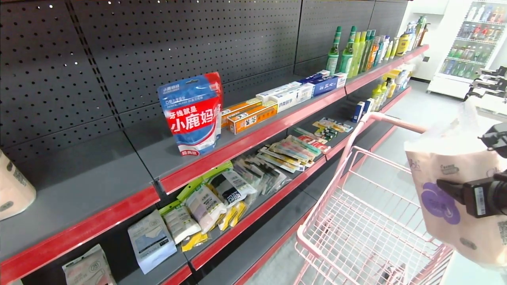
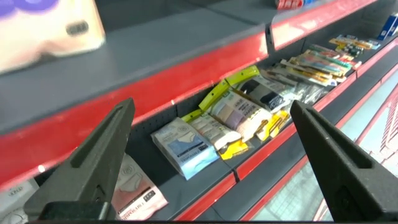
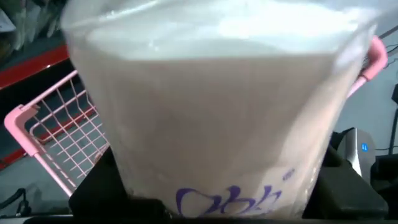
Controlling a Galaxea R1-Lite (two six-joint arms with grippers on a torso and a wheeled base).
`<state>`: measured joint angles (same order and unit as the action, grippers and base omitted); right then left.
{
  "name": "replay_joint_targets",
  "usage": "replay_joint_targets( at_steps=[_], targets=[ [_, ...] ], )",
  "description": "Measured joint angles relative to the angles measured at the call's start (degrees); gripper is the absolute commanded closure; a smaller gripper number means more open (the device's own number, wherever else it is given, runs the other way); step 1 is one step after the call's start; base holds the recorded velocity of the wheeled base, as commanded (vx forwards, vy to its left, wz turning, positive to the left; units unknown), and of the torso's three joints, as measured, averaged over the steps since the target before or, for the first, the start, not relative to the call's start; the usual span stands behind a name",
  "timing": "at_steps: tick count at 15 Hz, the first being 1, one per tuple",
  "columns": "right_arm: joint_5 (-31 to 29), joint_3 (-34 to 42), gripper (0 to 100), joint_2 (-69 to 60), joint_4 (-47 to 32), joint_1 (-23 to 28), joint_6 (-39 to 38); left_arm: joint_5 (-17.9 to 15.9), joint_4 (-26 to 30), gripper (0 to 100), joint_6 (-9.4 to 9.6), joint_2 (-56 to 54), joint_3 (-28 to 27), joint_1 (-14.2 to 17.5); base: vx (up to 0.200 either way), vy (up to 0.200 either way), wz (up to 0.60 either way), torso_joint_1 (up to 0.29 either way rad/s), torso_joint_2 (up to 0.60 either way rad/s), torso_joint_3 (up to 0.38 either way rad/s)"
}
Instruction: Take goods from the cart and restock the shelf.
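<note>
- shelved tissue pack [image 1: 12, 190]: lies on the grey shelf board [image 1: 91, 178], well left of the cart [image 1: 396, 122]; it probably marks the slot being filled.
- left gripper [image 2: 214, 165]: fingers spread and empty, facing the shelf left of the cart, free to assist.
- held tissue pack [image 1: 455, 206]: hangs above the cart's right side, clear of the basket.
- right gripper [image 1: 469, 170]: clenched on this pack's sides, so the soft wrap should not slip.

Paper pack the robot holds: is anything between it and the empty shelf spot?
Mostly no. The paper pack hangs over the pink cart; the bare shelf spot is open. The blue and red bag stands beside that spot, so steer past it.
</note>
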<state>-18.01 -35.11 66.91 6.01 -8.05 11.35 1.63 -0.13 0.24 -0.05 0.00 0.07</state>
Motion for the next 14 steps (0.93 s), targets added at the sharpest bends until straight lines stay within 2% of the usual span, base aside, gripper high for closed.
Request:
replay_joint_targets(
  at_steps=[4, 14],
  targets=[
    [0.09, 1.32, 100, -5.17, 0.11, 1.96, 0.2, 0.0, -0.05, 0, 0.0, 0.0, 0.0, 0.04, 0.0, 0.0, 0.0, 0.192, -0.45, -0.259],
    [1.18, 1.35, 100, -5.81, 0.22, 2.79, 2.96, 0.0, 0.0, 0, -0.02, 0.0, 0.0, 0.0, 0.0, 0.0, 0.0, 0.167, -0.36, -0.205]
  ],
)
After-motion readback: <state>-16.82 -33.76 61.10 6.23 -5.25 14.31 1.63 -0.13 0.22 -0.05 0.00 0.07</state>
